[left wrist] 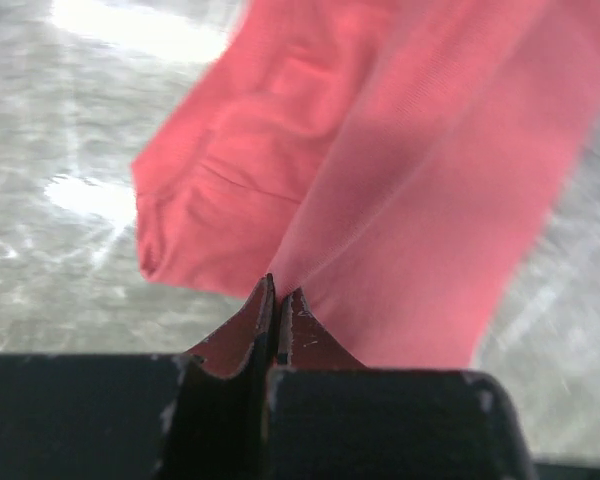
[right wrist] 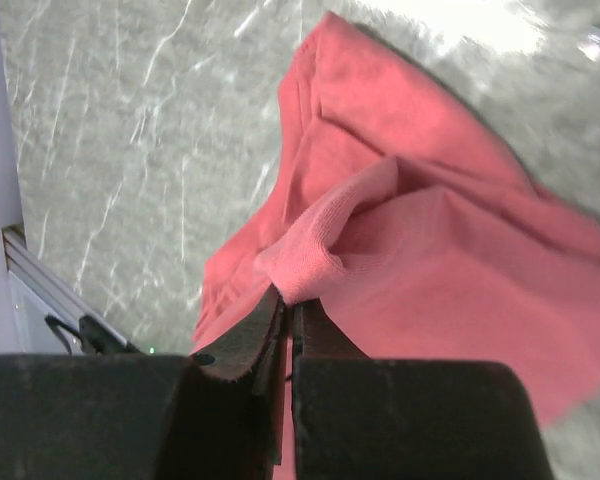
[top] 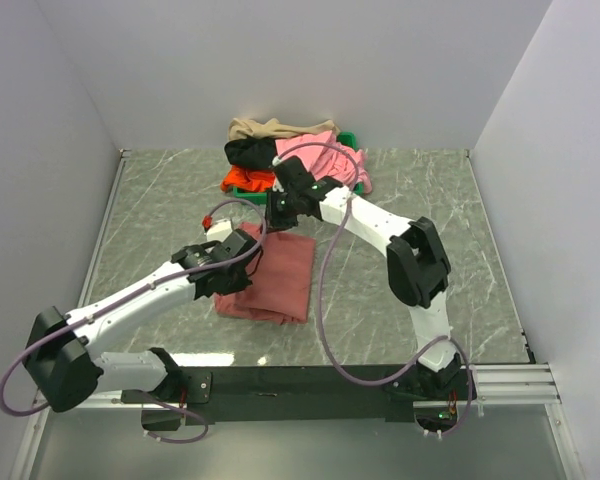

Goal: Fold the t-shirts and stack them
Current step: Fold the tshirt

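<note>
From above, the brick-red t-shirt (top: 280, 285) lies at the middle of the table (top: 440, 230), other shirts (top: 280, 150) heaped at the far edge. Left wrist: the left tool (left wrist: 278, 300) is clenched, seemingly pinching its cloth. Right wrist: the right tool (right wrist: 288, 305) grips a bunched fold.

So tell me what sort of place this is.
Probably a robot lab test cell: plain white walls box in a marble-patterned table, two arms are bolted at its near edge, and t-shirts are piled at the back.
</note>
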Robot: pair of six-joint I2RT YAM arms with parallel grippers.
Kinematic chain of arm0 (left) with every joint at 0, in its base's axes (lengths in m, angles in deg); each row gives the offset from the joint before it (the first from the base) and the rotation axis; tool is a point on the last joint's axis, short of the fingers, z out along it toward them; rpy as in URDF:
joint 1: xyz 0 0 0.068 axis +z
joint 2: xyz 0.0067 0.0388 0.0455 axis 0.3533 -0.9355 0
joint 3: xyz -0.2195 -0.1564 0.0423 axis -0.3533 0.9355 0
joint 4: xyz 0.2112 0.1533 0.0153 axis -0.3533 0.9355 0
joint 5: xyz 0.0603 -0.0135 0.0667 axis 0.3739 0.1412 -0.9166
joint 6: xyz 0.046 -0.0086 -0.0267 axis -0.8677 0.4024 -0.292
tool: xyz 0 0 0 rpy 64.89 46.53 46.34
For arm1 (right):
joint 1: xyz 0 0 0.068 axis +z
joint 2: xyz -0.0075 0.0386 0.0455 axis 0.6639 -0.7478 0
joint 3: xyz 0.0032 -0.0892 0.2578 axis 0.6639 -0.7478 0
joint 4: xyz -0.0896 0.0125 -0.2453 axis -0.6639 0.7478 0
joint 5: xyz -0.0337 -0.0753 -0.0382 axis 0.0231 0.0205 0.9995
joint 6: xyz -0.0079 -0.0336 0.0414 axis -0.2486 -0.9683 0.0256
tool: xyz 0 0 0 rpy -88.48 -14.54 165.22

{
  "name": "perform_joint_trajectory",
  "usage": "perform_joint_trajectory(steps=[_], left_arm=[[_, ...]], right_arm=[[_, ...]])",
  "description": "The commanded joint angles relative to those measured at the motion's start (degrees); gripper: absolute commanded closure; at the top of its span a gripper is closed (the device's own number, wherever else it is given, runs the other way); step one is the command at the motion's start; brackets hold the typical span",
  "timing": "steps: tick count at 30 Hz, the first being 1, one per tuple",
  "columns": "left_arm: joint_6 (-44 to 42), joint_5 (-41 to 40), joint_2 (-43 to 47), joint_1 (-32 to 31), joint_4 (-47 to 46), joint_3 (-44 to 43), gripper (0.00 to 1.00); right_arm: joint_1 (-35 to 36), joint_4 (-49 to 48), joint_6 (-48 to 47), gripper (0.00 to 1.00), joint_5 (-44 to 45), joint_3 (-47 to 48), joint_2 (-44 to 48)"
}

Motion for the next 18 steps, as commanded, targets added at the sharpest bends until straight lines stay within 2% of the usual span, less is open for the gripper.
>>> perform_joint_trajectory(steps=[1, 2, 4, 6, 7, 8, 9, 10, 12, 13, 18], left_arm=[[2.86, -3.05, -2.69, 1.81, 2.99, 1.99, 0.98], [3.56, -3.40, -3.40, 2.07, 2.90, 2.08, 0.91], [4.09, -4.02, -4.46, 3.04, 2.81, 1.90, 0.89], [4.62, -4.37, -4.73, 3.48, 2.99, 1.72, 0.71], [5.41, -4.81, -4.64, 3.66, 3.33, 1.64, 0.62], [6.02, -5.33, -4.64, 3.92, 4.03, 1.46, 0.41], [6.46, -5.77, -4.47, 4.01, 5.52, 1.20, 0.35], [7.69, -6.30, -4.12, 4.01, 6.41, 0.94, 0.29], [7.88, -6.83, -3.24, 4.18, 7.38, 0.41, 0.06], [8.22, -6.40, -2.19, 4.27, 7.21, 0.49, 0.01], [10.07, -3.15, 0.89, 4.36, 5.62, 1.81, 0.01]], right_arm=[[-0.76, -10.46, 0.99, 1.00, 2.38, 3.25, -2.91], [-0.68, -11.17, 1.43, 1.00, 1.76, 3.86, -4.83], [-0.59, -11.79, 1.61, 0.97, -1.13, 5.88, -6.78], [-0.50, -12.67, 1.87, 0.90, -4.11, 6.85, -9.15], [-0.50, -12.76, 1.96, 0.72, -4.92, 8.08, -9.77], [-0.41, -12.58, 2.05, 0.62, -5.53, 8.52, -10.65], [-0.50, -12.67, 2.05, 0.54, -6.32, 8.96, -10.74], [-0.59, -12.58, 2.22, 0.40, -7.03, 9.32, -10.74], [-0.59, -12.93, 2.23, 0.28, -7.38, 9.06, -9.43], [-0.59, -13.19, 2.05, 0.22, -7.82, 8.10, -8.55], [-0.94, -14.25, -0.23, 0.19, -6.25, 2.56, -0.56]])
